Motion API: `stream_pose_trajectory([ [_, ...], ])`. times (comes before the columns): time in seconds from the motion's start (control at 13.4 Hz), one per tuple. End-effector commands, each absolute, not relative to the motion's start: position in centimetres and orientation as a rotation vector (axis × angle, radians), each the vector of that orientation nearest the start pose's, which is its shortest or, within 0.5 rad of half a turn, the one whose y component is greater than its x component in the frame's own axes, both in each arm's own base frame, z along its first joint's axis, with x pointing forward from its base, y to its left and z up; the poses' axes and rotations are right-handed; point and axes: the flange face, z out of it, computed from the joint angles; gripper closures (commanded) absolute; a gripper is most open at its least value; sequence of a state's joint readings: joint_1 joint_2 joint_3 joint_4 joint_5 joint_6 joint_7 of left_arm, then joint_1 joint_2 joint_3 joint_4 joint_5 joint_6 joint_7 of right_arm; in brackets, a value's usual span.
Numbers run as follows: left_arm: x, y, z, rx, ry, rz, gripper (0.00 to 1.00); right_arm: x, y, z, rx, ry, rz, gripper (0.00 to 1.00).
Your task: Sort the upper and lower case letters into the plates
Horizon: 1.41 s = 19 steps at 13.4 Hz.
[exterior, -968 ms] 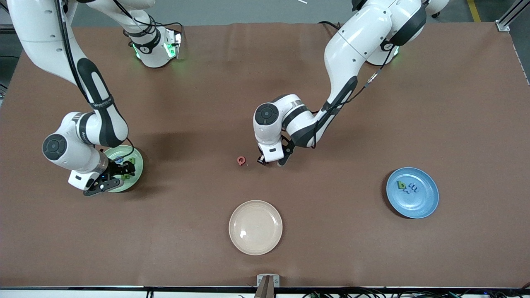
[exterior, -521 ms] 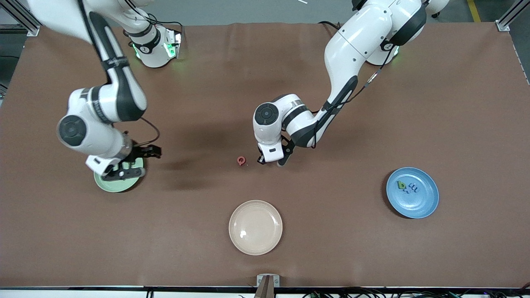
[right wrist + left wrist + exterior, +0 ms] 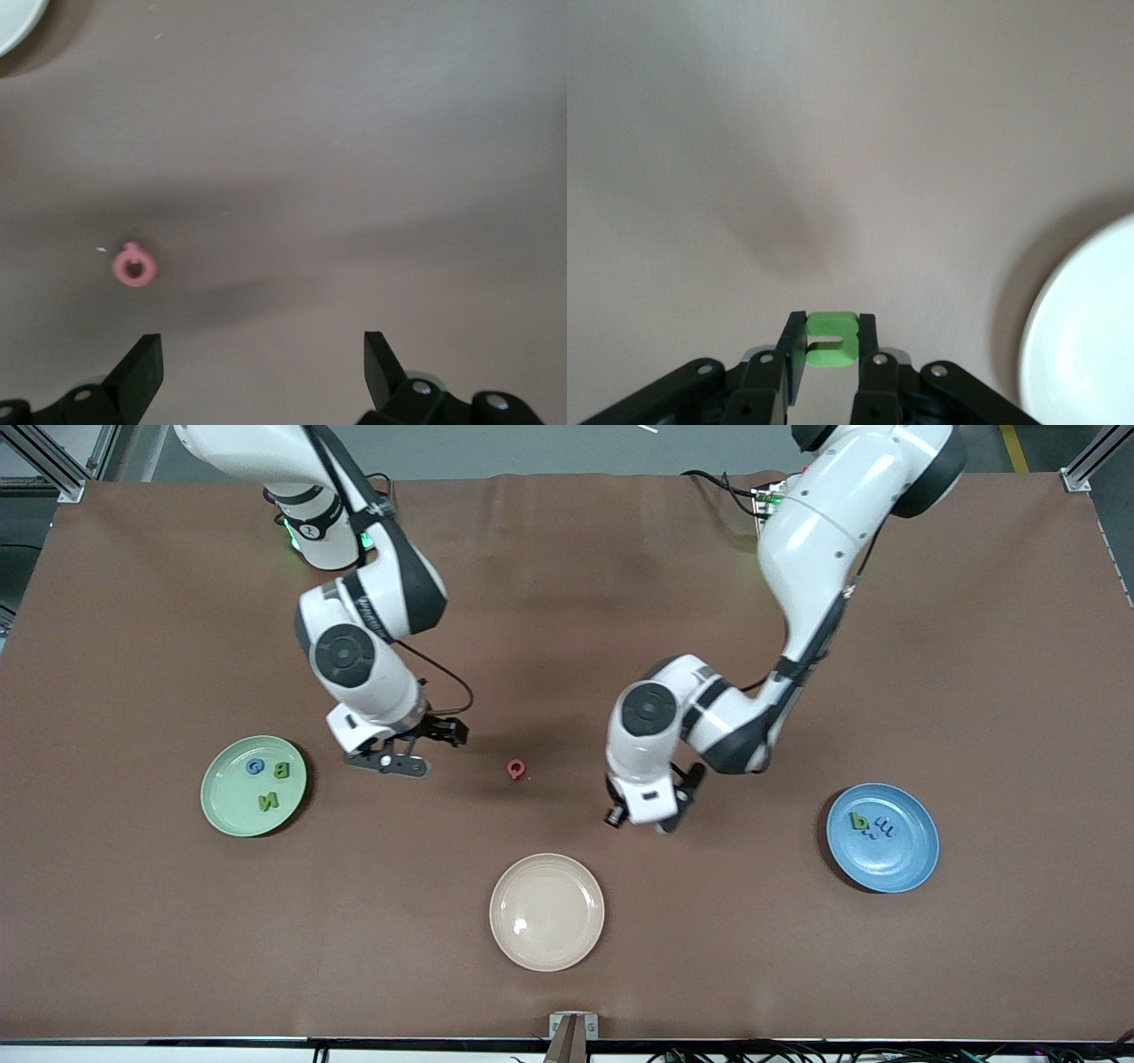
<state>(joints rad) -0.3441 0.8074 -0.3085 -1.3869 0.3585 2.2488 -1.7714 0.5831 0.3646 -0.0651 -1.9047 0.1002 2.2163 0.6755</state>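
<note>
Because it grasps a green letter (image 3: 831,338) bound for the blue plate (image 3: 917,868), the left hand (image 3: 651,815) stays clenched; the right hand (image 3: 407,753) hangs released beside the pink Q (image 3: 516,769).

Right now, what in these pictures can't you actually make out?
- Green letter clamped in the left gripper: the left wrist view shows it face-on, but fingers cover its sides, so its shape is unreadable; the front view hides it under the wrist.
- Small letters in the blue plate: front view, piled together, only the green b reads.
- Cream plate: left wrist view, cut off by the edge.
</note>
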Motion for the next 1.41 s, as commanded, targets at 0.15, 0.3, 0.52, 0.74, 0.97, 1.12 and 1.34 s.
stream_pose_trajectory([
  [0.15,66.7,-29.9,26.9,-2.806,-1.355,-0.144,1.0,53.3,38.2,24.8,-3.048,0.6,0.096,0.0],
  [0.3,67.8,-25.3,25.8,-2.785,-1.299,-0.097,1.0,53.6,39.9,22.6,-3.044,0.629,0.088,0.01],
  [0.52,68.3,-17.6,24.0,-2.762,-1.202,-0.011,1.0,54.3,40.8,20.9,-3.036,0.635,0.068,0.02],
  [0.74,69.1,-11.4,24.5,-2.767,-1.1,0.051,1.0,54.4,41.5,19.5,-3.043,0.621,0.065,0.03],
  [0.97,69.4,-5.4,24.4,-2.801,-1.004,0.091,1.0,54.3,41.8,19.1,-3.033,0.629,0.065,0.08],
  [1.12,69.0,-2.9,23.8,-2.814,-0.957,0.125,0.97,54.3,41.7,18.6,-3.017,0.653,0.089,0.14],
  [1.34,68.8,-0.5,23.1,-2.818,-0.94,0.153,0.77,54.1,41.8,18.4,-3.025,0.636,0.086,0.27],
])
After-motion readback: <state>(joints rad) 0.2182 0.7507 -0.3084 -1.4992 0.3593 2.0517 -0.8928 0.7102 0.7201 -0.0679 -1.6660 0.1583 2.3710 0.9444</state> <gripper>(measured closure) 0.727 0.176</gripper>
